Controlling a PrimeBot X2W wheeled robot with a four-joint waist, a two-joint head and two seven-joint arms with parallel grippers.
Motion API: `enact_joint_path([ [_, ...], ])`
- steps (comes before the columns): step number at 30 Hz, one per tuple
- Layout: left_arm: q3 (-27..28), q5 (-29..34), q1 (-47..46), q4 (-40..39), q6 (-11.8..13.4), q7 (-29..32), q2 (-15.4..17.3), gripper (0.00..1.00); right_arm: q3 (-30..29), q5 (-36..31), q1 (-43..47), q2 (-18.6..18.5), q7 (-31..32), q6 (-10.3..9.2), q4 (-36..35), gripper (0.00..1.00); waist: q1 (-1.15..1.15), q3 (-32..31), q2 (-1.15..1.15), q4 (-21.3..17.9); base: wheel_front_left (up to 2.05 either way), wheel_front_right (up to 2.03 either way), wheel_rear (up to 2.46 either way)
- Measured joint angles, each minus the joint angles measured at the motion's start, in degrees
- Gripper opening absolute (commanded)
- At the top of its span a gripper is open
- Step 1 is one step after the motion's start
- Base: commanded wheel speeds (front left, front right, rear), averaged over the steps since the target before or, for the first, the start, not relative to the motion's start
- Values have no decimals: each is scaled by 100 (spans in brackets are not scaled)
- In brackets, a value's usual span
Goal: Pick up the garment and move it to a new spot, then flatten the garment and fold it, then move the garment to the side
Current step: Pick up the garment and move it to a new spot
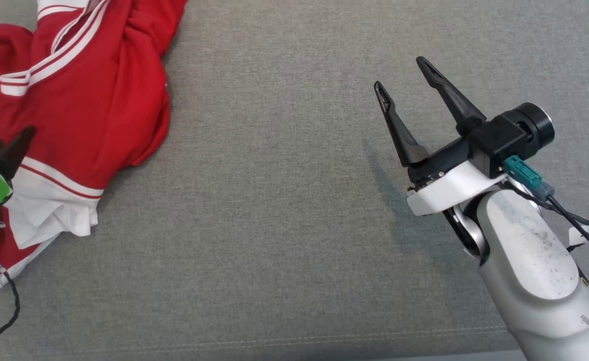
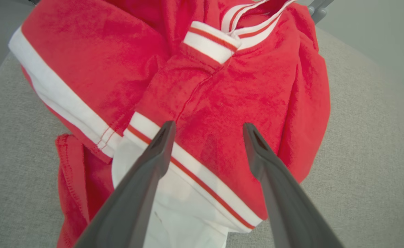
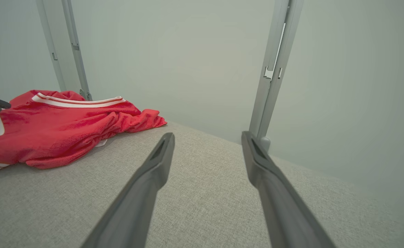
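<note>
The grey worktop point(image 1: 284, 225) carries the garment point(image 1: 94, 100) crumpled at about ten o'clock in the head view. I judge the task barely begun: nothing has been lifted, flattened or folded yet. The garment is a red top with white, red-lined bands. It is bunched into overlapping folds, with a white inner patch showing. The left gripper point(image 2: 209, 127) hangs just over it, fingers spread and empty. The right gripper point(image 1: 400, 74), at three o'clock and well apart from the cloth, also has its fingers parted, holding nothing.
</note>
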Motion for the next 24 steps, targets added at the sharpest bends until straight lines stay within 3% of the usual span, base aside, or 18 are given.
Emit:
enact_joint_path([
  [9, 60, 320, -183, 176, 65, 85, 467, 100, -56, 31, -51, -1, 0, 0, 25, 100, 0, 124, 0, -181, 0, 0, 0],
  [19, -167, 332, -264, 331, 4, 123, 375, 100, -55, 103, -52, 34, 0, 3, 79, 100, 0, 169, 0, -166, 0, 0, 0],
  [24, -240, 561, -265, 382, -1, 90, 579, 100, -54, 121, -58, 63, 0, 45, 82, 100, 0, 194, 0, -207, 0, 0, 0],
])
